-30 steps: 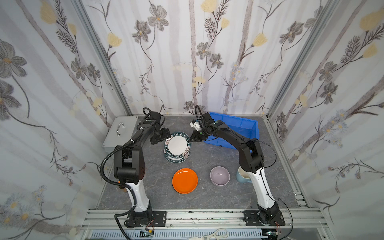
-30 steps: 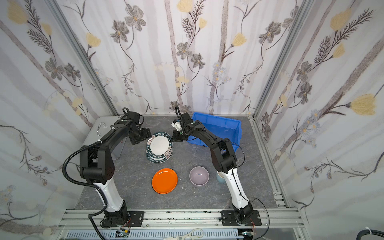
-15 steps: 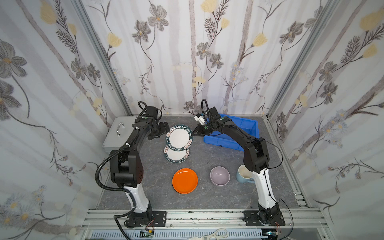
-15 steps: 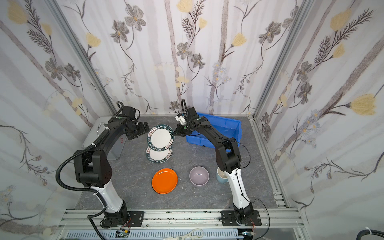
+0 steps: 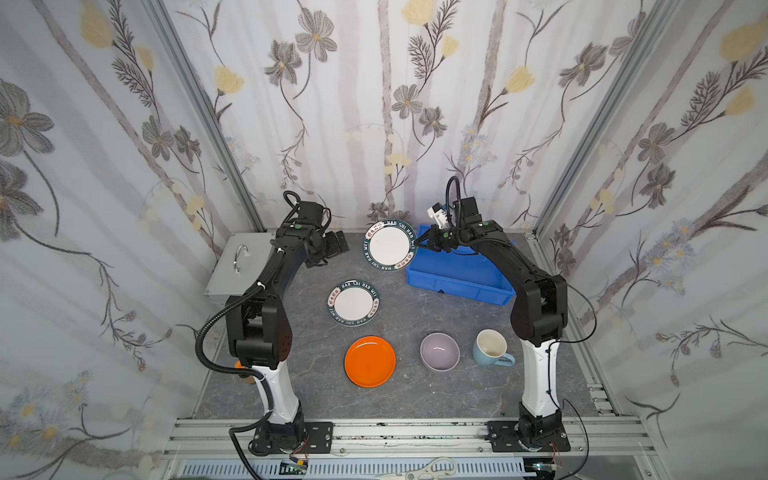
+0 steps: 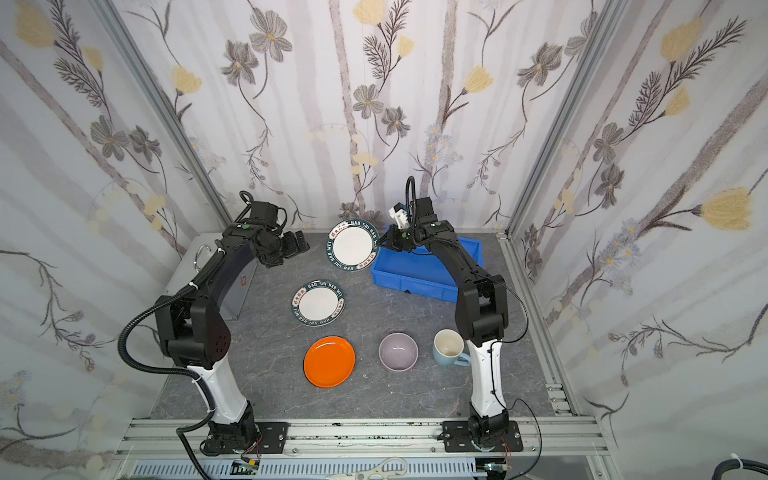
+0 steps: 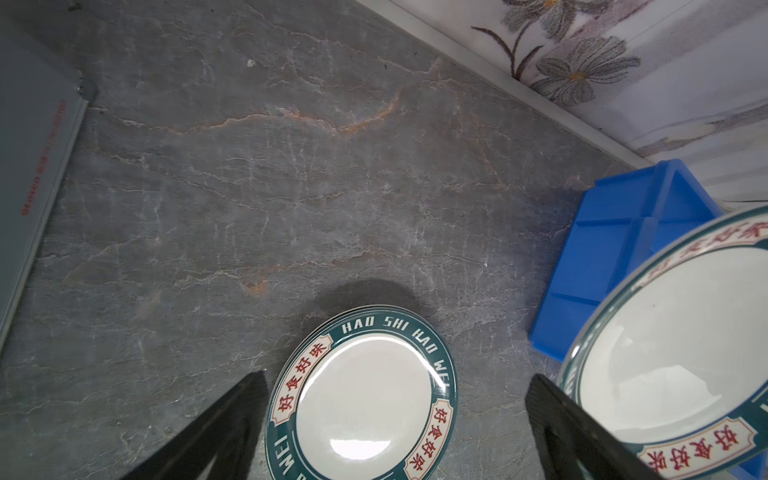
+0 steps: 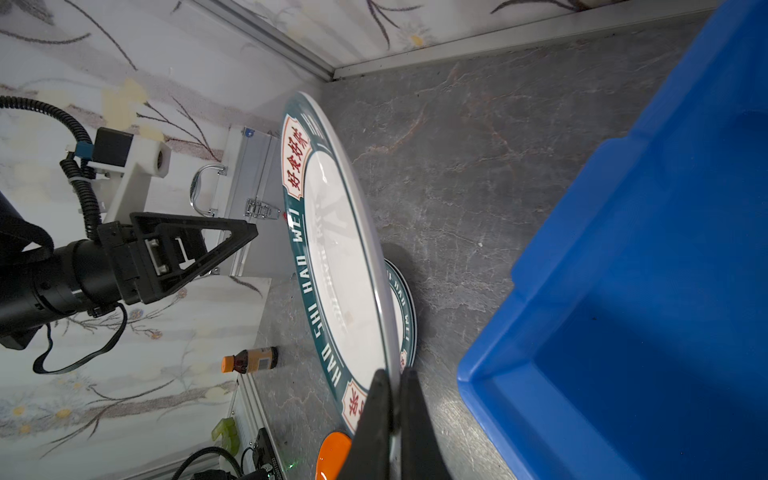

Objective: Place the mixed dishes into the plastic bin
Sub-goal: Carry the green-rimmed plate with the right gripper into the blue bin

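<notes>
Lettered plate (image 5: pixel 390 247) now up beside blue bin (image 5: pixel 457 284); twin plate (image 5: pixel 353 302) below

Two green-rimmed lettered plates: upper-centre plate (image 5: pixel 389 248), mid-frame plate (image 5: pixel 353 303). Along the lower row, one orange plate (image 5: pixel 370 361), one lilac bowl (image 5: pixel 439 351), one pale-blue mug (image 5: pixel 491 348). One blue bin (image 5: pixel 453 282), one silver case (image 5: pixel 237 266) at left — and one orange-capped brown bottle (image 8: pixel 250 360).
</notes>
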You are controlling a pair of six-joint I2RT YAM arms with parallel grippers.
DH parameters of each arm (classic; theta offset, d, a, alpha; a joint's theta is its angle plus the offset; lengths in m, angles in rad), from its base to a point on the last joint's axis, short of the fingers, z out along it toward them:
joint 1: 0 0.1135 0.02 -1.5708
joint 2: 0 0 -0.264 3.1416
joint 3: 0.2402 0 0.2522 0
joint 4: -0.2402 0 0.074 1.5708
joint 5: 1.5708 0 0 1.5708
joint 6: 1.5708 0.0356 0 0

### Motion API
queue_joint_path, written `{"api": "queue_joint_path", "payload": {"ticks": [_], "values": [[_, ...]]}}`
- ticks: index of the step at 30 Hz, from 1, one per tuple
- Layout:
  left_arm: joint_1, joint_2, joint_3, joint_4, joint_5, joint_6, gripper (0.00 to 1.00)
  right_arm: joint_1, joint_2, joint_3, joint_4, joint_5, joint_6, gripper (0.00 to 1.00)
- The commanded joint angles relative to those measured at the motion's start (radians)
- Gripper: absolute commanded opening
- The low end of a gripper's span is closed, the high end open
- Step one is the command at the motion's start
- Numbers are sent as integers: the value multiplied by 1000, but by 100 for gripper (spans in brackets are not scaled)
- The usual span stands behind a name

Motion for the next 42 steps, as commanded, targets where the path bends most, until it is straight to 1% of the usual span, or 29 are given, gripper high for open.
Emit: {"api": "queue_joint_path", "payload": {"ticks": [1,8,13,19,26,30,34,42], "values": [[-25,29,53,-15,-2,18,100,-44,-39,-28,69,-5,-1,0],[-95,109,194,-70,-1,64,100,-161,-117,-142,96,24,-13,0],[-156,179,308,-115,-1,89,100,-222,-157,-230,121,66,-12,0],[-199,234,375,-135,13,87,100,-244,-163,-309,141,127,-20,0],[-205,241,376,-142,17,92,100,-249,-140,-368,173,143,-14,0],[-205,237,361,-142,20,97,100,-250,-92,-375,174,135,-8,0],[-205,219,322,-138,10,103,100,-241,-49,-386,194,111,9,0],[-204,174,235,-121,-14,110,100,-199,4,-389,188,98,-4,0]]}}
